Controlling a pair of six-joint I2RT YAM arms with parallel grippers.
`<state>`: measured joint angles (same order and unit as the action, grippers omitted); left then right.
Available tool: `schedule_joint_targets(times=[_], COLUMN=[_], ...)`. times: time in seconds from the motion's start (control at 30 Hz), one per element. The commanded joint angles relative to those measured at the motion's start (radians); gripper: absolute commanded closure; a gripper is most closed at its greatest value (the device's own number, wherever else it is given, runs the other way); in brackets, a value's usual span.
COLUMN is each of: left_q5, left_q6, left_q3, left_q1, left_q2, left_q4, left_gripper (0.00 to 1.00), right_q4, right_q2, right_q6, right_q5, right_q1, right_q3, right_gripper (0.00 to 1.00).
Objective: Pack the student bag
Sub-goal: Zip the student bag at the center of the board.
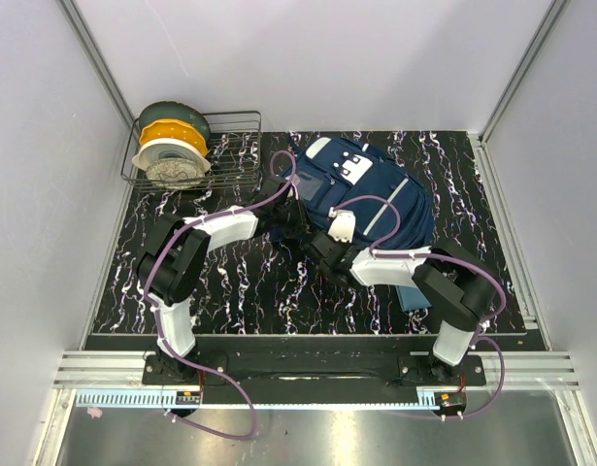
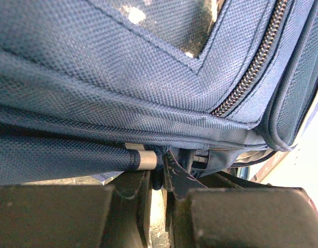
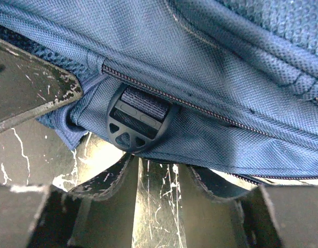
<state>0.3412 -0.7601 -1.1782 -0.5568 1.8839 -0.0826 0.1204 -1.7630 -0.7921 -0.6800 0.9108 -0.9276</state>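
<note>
The student bag (image 1: 376,189), a navy backpack with white stripes and patches, lies flat at the middle right of the table. My left gripper (image 1: 290,221) is at the bag's left edge. In the left wrist view it (image 2: 161,174) is shut on a dark cord end beside a pale-tipped strap (image 2: 140,159), under the bag's fabric (image 2: 122,67). My right gripper (image 1: 323,254) is at the bag's near-left edge. In the right wrist view it (image 3: 159,168) is open and low on the table, with its tips just under the bag's hem (image 3: 226,67), below a black buckle (image 3: 138,121).
A wire basket (image 1: 242,155) with plates stands at the back left. A small teal-blue pouch (image 1: 413,296) lies under the right arm near the front. Grey walls close in the table on three sides.
</note>
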Motion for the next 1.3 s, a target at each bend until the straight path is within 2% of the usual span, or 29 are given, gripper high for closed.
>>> schedule_joint_targets(times=[0.0,0.1,0.27,0.33,0.47,0.53,0.7,0.77,0.93,1.17,1.27], left_q5=[0.036,0.042,0.047,0.048,0.061,0.062,0.067,0.067,0.065,0.045,0.029], left_q6=[0.019,0.019,0.019,0.019,0.015,0.013,0.013,0.013,0.015,0.036,0.056], left_q3=[-0.047,-0.049,-0.044,-0.044,-0.044,-0.043,-0.034,-0.029,-0.02,-0.024,-0.023], left_q1=[0.006,0.006,0.006,0.006,0.005,0.005,0.006,0.005,0.005,0.012,0.021], left_q2=[-0.069,-0.063,-0.058,-0.06,-0.057,-0.055,-0.066,-0.069,-0.072,-0.078,-0.089], left_q4=[0.038,0.04,0.047,0.049,0.056,0.06,0.066,0.069,0.07,0.044,0.029], left_gripper=[1.0,1.0,1.0,1.0,1.0,1.0,1.0,1.0,1.0,1.0,1.0], right_q4=[-0.093,-0.151,-0.241,-0.283,-0.194,-0.165,-0.249,-0.255,-0.274,-0.332,-0.3], right_q2=[-0.026,-0.03,0.011,0.031,-0.012,-0.035,-0.056,-0.061,-0.047,0.101,0.175], right_q6=[-0.013,-0.006,0.028,0.042,0.034,0.007,0.045,0.047,0.05,0.091,0.088], right_q5=[-0.101,-0.104,-0.095,-0.101,-0.125,-0.128,-0.139,-0.151,-0.173,-0.112,-0.066], right_q1=[0.005,0.007,0.007,0.007,0.005,0.007,0.005,0.005,0.005,0.005,0.007], right_q3=[-0.027,-0.01,0.035,0.068,0.017,-0.011,0.0,-0.005,0.012,0.116,0.16], right_gripper=[0.58,0.58,0.48,0.48,0.49,0.53,0.66,0.78,1.0,1.0,1.0])
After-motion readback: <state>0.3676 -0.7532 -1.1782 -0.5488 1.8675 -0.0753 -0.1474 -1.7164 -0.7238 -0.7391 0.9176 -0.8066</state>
